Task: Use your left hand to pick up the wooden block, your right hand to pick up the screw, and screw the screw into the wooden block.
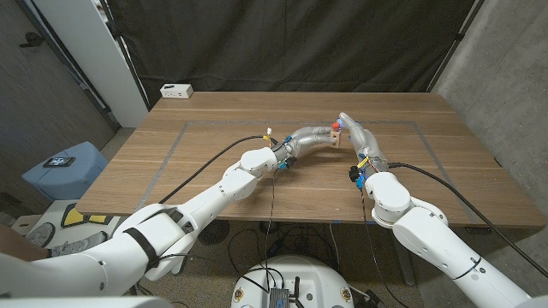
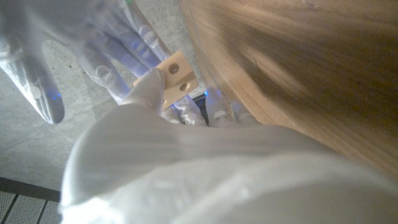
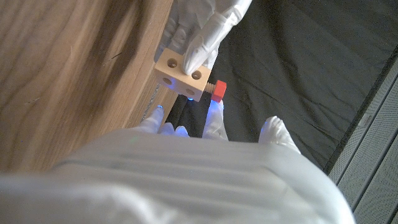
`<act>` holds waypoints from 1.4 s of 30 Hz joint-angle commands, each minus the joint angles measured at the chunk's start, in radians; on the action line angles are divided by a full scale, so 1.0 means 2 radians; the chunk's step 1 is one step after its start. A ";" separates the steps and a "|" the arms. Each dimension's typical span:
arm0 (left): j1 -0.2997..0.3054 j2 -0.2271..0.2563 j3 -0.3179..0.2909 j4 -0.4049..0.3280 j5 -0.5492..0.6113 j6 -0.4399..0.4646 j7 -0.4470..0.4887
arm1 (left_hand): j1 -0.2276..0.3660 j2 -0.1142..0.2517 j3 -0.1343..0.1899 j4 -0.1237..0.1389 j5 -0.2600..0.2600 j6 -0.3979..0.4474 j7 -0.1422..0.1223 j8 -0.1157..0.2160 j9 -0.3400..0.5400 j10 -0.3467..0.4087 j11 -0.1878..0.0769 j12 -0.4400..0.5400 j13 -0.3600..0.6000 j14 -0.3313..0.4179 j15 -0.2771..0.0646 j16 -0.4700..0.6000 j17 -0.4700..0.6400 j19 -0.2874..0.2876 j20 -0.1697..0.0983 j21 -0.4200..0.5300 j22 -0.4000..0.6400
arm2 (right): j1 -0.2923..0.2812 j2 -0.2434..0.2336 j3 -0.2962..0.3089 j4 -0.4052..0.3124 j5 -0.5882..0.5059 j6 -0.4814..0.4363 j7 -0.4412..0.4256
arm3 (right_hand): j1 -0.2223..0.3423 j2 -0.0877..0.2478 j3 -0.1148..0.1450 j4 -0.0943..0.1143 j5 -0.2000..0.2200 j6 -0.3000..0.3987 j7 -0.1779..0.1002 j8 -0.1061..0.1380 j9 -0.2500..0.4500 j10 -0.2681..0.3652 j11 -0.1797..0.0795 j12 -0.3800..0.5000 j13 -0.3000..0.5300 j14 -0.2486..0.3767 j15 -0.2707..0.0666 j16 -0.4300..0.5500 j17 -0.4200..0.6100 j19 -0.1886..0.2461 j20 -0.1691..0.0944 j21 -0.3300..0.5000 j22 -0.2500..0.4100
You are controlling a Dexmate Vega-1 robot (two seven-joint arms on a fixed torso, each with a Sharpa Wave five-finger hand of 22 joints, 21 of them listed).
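Above the wooden table (image 1: 214, 162), my left hand (image 1: 310, 137) grips the block (image 3: 180, 76), my right hand (image 1: 355, 137) pinches the red screw (image 3: 217, 90) at its hole; next, turning it in squarely.

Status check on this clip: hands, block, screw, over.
Left hand holds wooden block above table. Right hand at red screw, screw seated in block. Nothing in the way.
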 commanded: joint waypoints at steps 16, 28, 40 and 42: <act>-0.001 -0.003 -0.001 0.008 -0.003 0.000 -0.003 | 0.000 0.003 0.008 0.003 0.003 0.008 0.003 0.002 0.002 0.003 0.000 0.002 0.002 0.006 -0.033 0.002 0.001 0.001 0.002 0.003 0.001 | 0.000 0.000 -0.004 -0.001 0.004 -0.007 0.001 | -0.002 0.004 0.001 -0.002 0.001 0.007 -0.003 -0.006 0.001 -0.001 -0.002 0.002 0.001 -0.038 -0.003 0.005 0.000 -0.003 0.001 0.004 0.001; -0.004 -0.006 -0.002 0.016 -0.006 -0.001 -0.006 | 0.000 0.003 0.008 0.003 0.003 0.007 0.003 0.001 0.002 0.003 0.000 0.002 0.002 0.006 -0.034 0.002 0.001 0.001 0.002 0.003 0.001 | -0.002 -0.001 -0.005 -0.003 0.004 -0.011 -0.001 | -0.003 0.004 0.001 -0.002 0.001 0.009 -0.003 -0.009 0.001 0.001 -0.002 0.002 0.001 -0.038 -0.003 0.005 0.000 -0.003 0.001 0.005 0.001; -0.005 -0.010 -0.005 0.023 -0.012 -0.001 -0.010 | 0.000 0.003 0.008 0.003 0.003 0.008 0.003 0.002 0.002 0.003 0.000 0.003 0.002 0.008 -0.035 0.003 0.001 0.002 0.002 0.003 0.001 | -0.003 -0.002 -0.005 -0.006 0.004 -0.014 -0.003 | -0.004 0.004 0.001 -0.003 0.001 0.011 -0.003 -0.011 0.001 0.001 -0.002 0.002 0.001 -0.038 -0.003 0.005 0.000 -0.003 0.001 0.005 0.001; -0.005 -0.011 -0.005 0.025 -0.012 -0.001 -0.011 | -0.001 0.003 0.008 0.003 0.003 0.008 0.003 0.002 0.002 0.003 0.000 0.003 0.002 0.008 -0.035 0.003 0.001 0.002 0.002 0.003 0.001 | -0.003 -0.003 -0.005 -0.007 0.005 -0.016 -0.004 | -0.004 0.004 0.002 -0.003 0.001 0.011 -0.004 -0.011 0.001 0.001 -0.002 0.002 0.001 -0.038 -0.003 0.005 0.000 -0.003 0.001 0.005 0.001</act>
